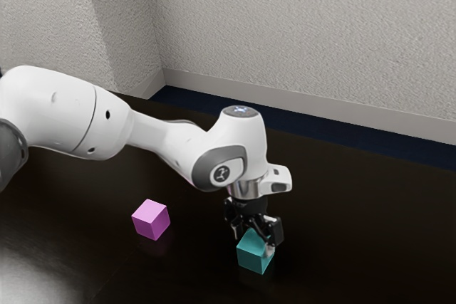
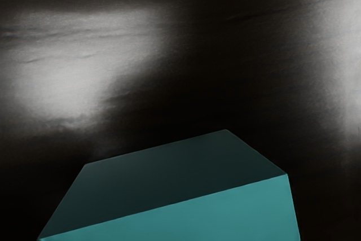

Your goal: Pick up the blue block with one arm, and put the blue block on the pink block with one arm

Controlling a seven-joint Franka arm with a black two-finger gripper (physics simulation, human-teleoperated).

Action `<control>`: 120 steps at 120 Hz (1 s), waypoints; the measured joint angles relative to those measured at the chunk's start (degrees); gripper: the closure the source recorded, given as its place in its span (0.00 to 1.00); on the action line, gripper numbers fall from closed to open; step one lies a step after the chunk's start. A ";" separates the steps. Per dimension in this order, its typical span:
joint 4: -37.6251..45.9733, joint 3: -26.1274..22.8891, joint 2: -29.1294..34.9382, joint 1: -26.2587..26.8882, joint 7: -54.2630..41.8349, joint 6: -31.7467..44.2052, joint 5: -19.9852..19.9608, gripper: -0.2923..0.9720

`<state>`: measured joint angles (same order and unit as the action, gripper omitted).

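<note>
The tool (image 1: 257, 238) points straight down from the arm's white wrist, its black tips reaching the top of the blue block (image 1: 254, 255). The block sits at the tool's 6 o'clock, directly under it and touching it. Whether the tool has closed on the block or merely stands around it I cannot tell. The block's base seems to rest on the dark worktop (image 1: 356, 211).

From the wrist, the block (image 2: 180, 196) lies just under the hand, one edge turned toward the camera, with glossy worktop (image 2: 237, 55) beyond it.

In the exterior view the pink block (image 1: 151, 219) lies at the tool's 9 o'clock, well apart from the blue block. The arm (image 1: 107, 126) comes in from 10 o'clock.
</note>
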<state>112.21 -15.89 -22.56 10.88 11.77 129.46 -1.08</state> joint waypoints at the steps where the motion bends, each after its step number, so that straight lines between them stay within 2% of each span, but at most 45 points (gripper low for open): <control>1: -0.07 0.00 -0.01 0.02 0.00 0.01 0.00 0.23; 33: -1.43 0.07 -1.33 0.21 -0.02 0.28 -0.05 0.23; 94: 1.29 0.07 0.53 0.80 -0.01 1.75 -0.64 0.32; 120: 1.54 0.08 0.57 0.72 0.13 2.35 -0.58 0.44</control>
<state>113.75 -15.82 -21.99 11.60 11.89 131.81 -1.66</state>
